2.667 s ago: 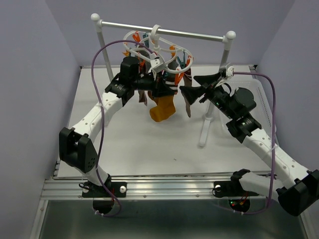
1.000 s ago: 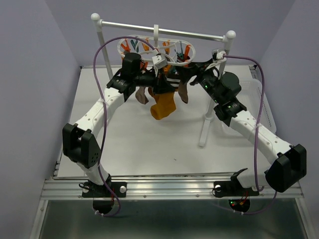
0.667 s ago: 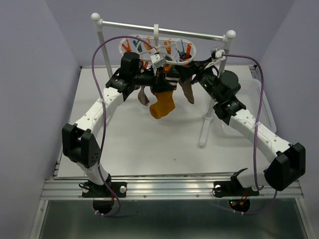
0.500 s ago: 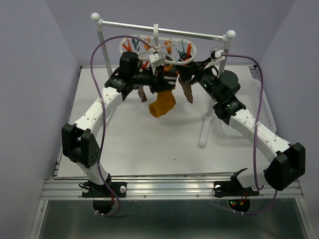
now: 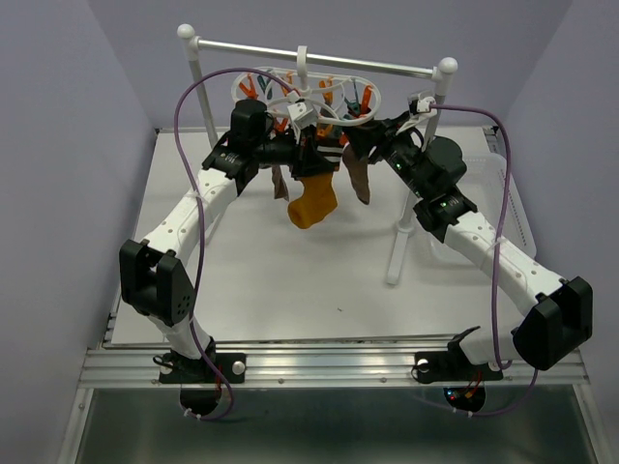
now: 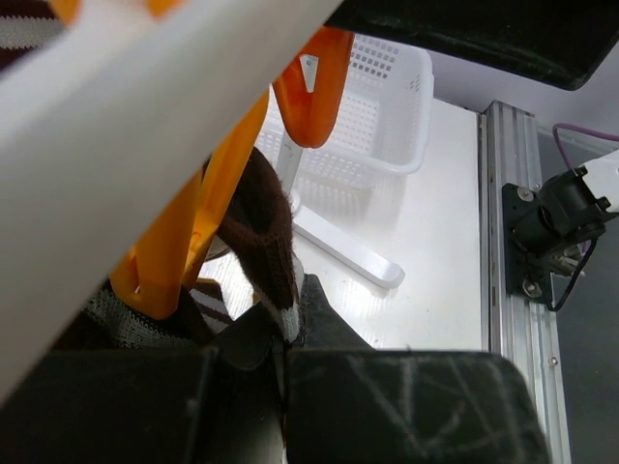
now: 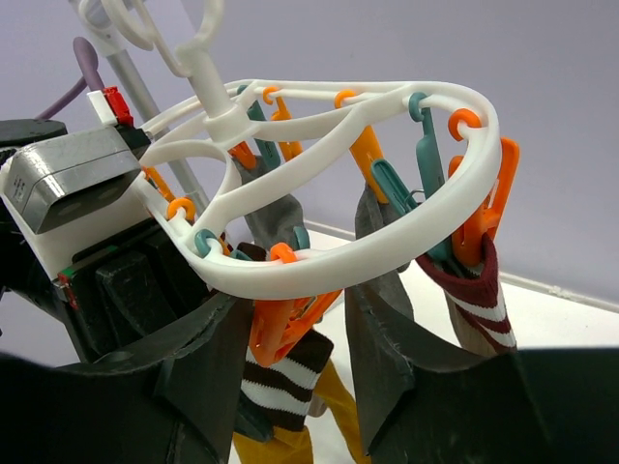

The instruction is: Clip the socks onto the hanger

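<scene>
The white hanger (image 5: pixel 308 97) hangs by its hook from the rack's crossbar, its ring (image 7: pixel 387 227) carrying orange and teal clips. My left gripper (image 5: pixel 306 157) is just under the ring, shut (image 6: pixel 288 324) on the brown-and-white striped cuff (image 6: pixel 266 242) of a mustard sock (image 5: pixel 314 201). My right gripper (image 5: pixel 354 145) comes from the right. It stands open (image 7: pixel 295 309) with one finger on each side of an orange clip (image 7: pixel 285 324), right above the striped cuff (image 7: pixel 290 377). Grey socks (image 7: pixel 377 222) and a maroon striped sock (image 7: pixel 479 304) hang clipped.
The white two-post rack (image 5: pixel 196 87) stands at the back of the table, its right post (image 5: pixel 398 232) close beside my right arm. A white perforated basket (image 5: pixel 508 198) sits at the right edge, also visible in the left wrist view as basket (image 6: pixel 387 106). Purple cables arc over both arms.
The right gripper moved in from the right to the hanger, and its jaws have narrowed around the orange clip. The hanger swung level. The left gripper shifted the mustard sock slightly.
</scene>
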### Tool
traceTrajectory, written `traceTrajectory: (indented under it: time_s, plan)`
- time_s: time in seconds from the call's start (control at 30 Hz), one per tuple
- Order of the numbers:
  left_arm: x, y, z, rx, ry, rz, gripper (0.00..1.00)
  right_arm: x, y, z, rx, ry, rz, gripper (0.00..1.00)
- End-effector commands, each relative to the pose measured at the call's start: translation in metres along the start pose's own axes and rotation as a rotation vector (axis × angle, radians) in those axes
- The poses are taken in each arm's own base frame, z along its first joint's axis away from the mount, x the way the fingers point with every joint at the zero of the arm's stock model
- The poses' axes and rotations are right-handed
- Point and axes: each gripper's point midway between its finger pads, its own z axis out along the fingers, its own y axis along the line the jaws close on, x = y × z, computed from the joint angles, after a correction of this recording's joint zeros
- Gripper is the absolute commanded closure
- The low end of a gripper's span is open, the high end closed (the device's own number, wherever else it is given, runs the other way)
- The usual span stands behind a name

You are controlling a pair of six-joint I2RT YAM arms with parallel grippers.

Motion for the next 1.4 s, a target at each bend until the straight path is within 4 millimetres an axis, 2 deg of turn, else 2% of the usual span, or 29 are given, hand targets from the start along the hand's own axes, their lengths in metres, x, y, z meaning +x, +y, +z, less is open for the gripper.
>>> traceTrajectory:
  time_s: [0.0,0.1,0.13,0.3,0.43,0.57,0.63,0.67,0.83,0.9,1.07,1.37]
  plan:
    - [-0.028,-0.006,-0.008,-0.011,-0.058,0.076,1.00,-0.039,0.014,-0.003,-0.033,-0.096,-0.016,0.53]
    - [-0.028,-0.005,-0.008,-0.012,-0.057,0.073,1.00,-0.040,0.015,-0.003,-0.034,-0.099,-0.013,0.59]
    - [-0.029,-0.005,-0.008,-0.011,-0.059,0.076,1.00,-0.041,0.015,-0.004,-0.035,-0.102,-0.012,0.64]
    - [-0.028,-0.004,-0.007,-0.015,-0.061,0.072,1.00,-0.044,0.017,-0.007,-0.042,-0.108,-0.014,0.71]
    - [-0.028,-0.004,-0.007,-0.014,-0.063,0.071,1.00,-0.046,0.020,-0.011,-0.053,-0.112,-0.033,0.83]
    - [-0.029,-0.003,-0.007,-0.011,-0.064,0.079,1.00,-0.045,0.026,-0.014,-0.083,-0.091,-0.044,0.87]
    - [-0.028,-0.004,-0.006,-0.005,-0.063,0.076,1.00,-0.045,0.030,-0.012,-0.101,-0.069,-0.047,0.84]
    - [-0.029,-0.005,-0.006,-0.005,-0.065,0.077,1.00,-0.038,0.028,-0.011,-0.093,-0.038,-0.042,0.79]
    - [-0.032,-0.001,-0.005,-0.021,-0.068,0.062,1.00,-0.032,0.014,-0.007,-0.021,-0.015,-0.028,0.62]
    - [-0.034,0.001,-0.005,-0.028,-0.075,0.055,1.00,-0.029,0.012,-0.008,-0.014,-0.009,-0.030,0.61]
    - [-0.037,0.006,-0.005,-0.058,-0.086,0.042,1.00,-0.026,0.010,-0.008,-0.005,-0.004,-0.034,0.46]
    - [-0.048,0.010,-0.008,-0.102,-0.117,0.069,1.00,-0.024,0.013,-0.011,-0.031,0.003,-0.080,0.44]
